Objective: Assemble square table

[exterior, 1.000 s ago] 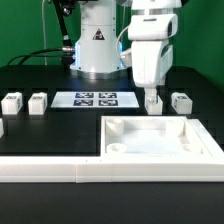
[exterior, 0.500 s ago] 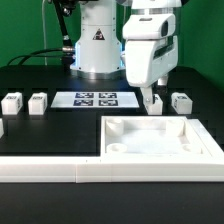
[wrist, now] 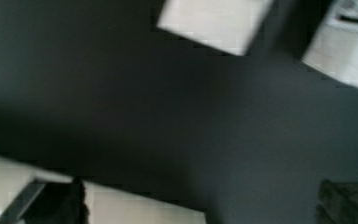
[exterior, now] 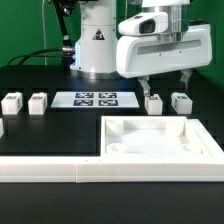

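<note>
The white square tabletop (exterior: 160, 138) lies rim up at the front of the exterior view's right. Two white legs (exterior: 154, 101) (exterior: 181, 101) lie just behind it. Two more legs (exterior: 12, 102) (exterior: 38, 101) lie at the exterior view's left. My gripper (exterior: 163, 85) hangs open and empty just above the two right legs, with one finger (exterior: 140, 88) beside the nearer leg. The wrist view is blurred. It shows two white legs (wrist: 217, 22) (wrist: 345, 45) on the black table and a white surface (wrist: 131, 205) by one dark finger (wrist: 60, 200).
The marker board (exterior: 95, 99) lies flat behind the middle of the table. The long white L-shaped wall (exterior: 90, 171) runs along the front edge. The robot base (exterior: 97, 45) stands at the back.
My gripper has turned about its vertical axis and risen a little off the leg. Its fingers now show spread wide. The leg still lies on the table.
</note>
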You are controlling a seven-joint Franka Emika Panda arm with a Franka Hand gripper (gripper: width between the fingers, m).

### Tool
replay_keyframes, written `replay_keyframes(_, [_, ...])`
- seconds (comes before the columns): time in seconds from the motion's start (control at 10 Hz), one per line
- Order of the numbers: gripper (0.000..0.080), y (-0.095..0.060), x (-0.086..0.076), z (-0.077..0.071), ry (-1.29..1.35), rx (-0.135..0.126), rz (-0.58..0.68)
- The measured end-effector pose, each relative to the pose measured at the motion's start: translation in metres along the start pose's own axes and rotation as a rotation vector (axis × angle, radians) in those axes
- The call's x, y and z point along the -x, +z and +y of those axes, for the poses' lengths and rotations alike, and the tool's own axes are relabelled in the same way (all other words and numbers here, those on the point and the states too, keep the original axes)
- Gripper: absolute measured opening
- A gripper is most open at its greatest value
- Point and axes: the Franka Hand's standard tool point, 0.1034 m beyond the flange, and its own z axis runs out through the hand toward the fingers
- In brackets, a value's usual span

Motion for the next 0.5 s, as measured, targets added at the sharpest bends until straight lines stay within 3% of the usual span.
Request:
replay_keyframes(0.4, [0.0649, 0.001, -0.002, -0.004, 0.205, -0.016, 0.007])
replay_keyframes(0.5, [0.0649, 0.000, 0.003, -0.014, 0.262, -0.016, 0.004])
